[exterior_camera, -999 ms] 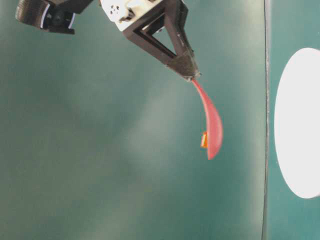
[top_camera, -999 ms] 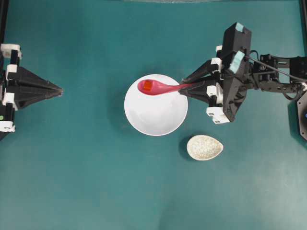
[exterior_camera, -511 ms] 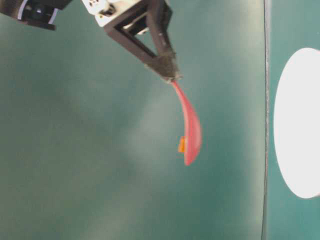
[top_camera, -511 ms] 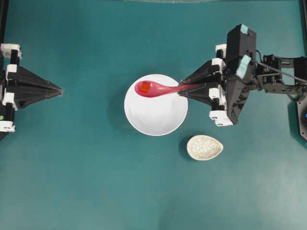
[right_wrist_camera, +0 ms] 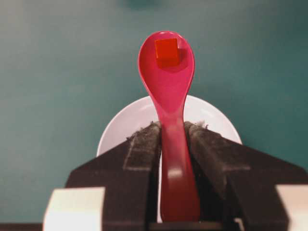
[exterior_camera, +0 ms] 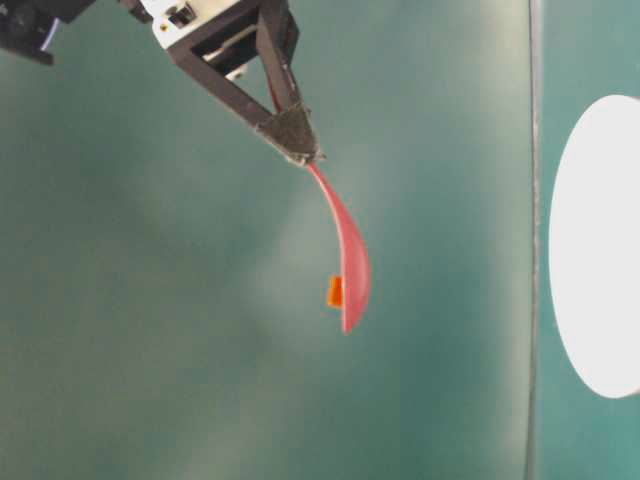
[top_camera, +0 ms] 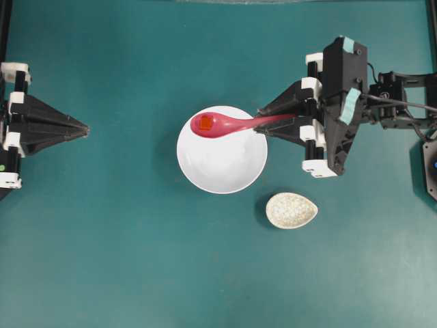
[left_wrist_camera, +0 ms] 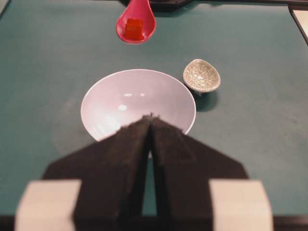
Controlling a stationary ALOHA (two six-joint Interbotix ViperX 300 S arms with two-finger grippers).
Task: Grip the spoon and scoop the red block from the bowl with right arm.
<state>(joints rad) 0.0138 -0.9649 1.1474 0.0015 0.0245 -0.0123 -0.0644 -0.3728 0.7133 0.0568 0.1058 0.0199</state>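
Clamping the short handle of the pink spoon between its two black fingers, the right gripper holds the utensil level and pointed away from the wrist. The jaws are pressed against both sides of the handle; the wrist view shows the pads flush to it.

At the far end of the spoon, beyond the fingertips, the red block sits inside the spoon's deep oval hollow. The table-level view shows spoon and block in the air, well clear of the table surface.

Below and just ahead of the gripper lies the white bowl. Its interior appears empty in the overhead and left wrist views. Beside the gripper, away from the bowl, rests the speckled egg-shaped dish, untouched.

Task status, as a judgement: the grip is made and the scoop appears complete, since the block rides in the spoon above the bowl rim. What remains, if anything, is keeping the spoon level so the block does not slide out.

The left gripper sits well apart on the opposite side of the bowl, its fingers pressed together on nothing.

Count: one spoon, one red block, one bowl, one speckled dish, two grippers.
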